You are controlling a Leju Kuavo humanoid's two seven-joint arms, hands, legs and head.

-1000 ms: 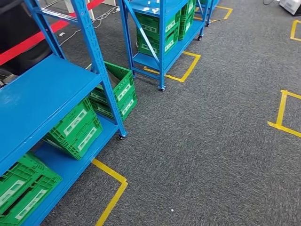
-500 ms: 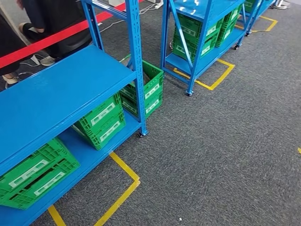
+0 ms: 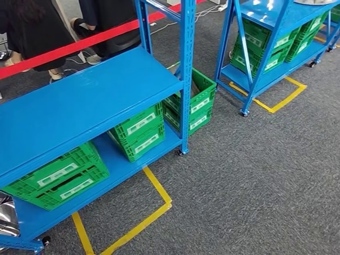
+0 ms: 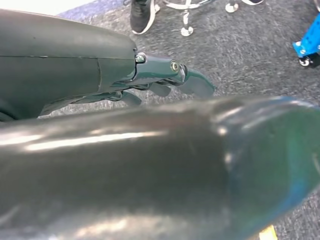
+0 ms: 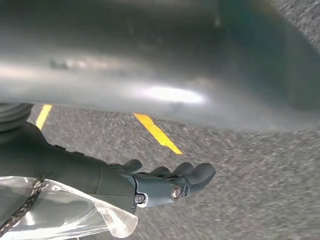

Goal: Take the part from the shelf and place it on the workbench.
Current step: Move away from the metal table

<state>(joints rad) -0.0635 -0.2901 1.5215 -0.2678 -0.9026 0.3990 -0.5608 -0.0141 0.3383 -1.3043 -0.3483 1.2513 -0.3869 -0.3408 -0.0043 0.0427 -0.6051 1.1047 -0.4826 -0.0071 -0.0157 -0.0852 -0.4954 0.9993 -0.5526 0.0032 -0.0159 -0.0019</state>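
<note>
View has swung left along the blue shelf (image 3: 80, 101); left hand (image 4: 166, 80) and right hand (image 5: 166, 182) hang slack, grasping nothing

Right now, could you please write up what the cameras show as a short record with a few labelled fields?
near shelf: blue, top board bare
green crates: on the near shelf's lower board
far shelf: blue, holds more green crates
floor: grey carpet with yellow tape
left hand: holds nothing, hangs over the carpet
right hand: holds nothing, hangs over the carpet
people: stand behind the red strip
</note>
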